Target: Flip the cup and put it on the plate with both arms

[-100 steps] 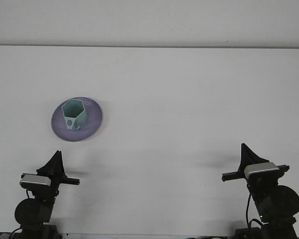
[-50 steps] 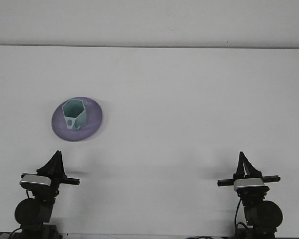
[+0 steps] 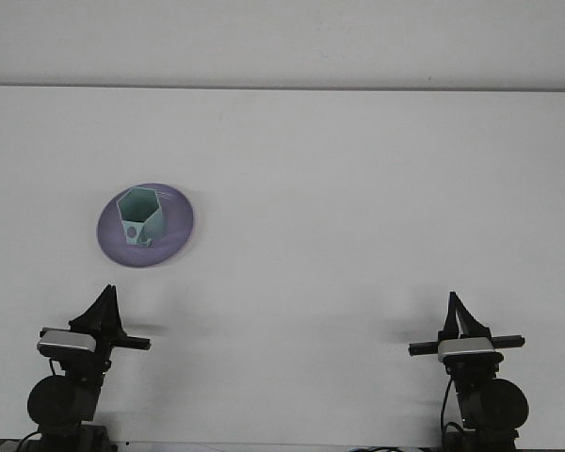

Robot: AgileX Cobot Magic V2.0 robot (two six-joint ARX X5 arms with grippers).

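The cup (image 3: 139,218) stood upright on the plate (image 3: 174,234), mouth open to the ceiling. It was a pale green thing with six flat sides, and its front face carried a dark round mark low down. The plate was purple and round, and it lay on the left half of the white table (image 3: 358,188), well in from the near edge. The cup sat a little left of the plate's middle, so that more bare rim showed on the right than on the left.

Both arms were drawn back to the near edge of the table, well apart from the plate and from each other. The left gripper (image 3: 104,306) sat low at the near left, almost straight below the plate, its dark fingers running up to a single point with nothing between them. It looked closed and held nothing. The right gripper (image 3: 455,311) was at the near right, far from the cup, and its fingers likewise came together into one narrow tip above the pale block of the wrist. It too looked closed and empty. A thin black bar crossed each wrist just under the fingers. The table was white and plain, and it met a pale wall along a straight line at the back.
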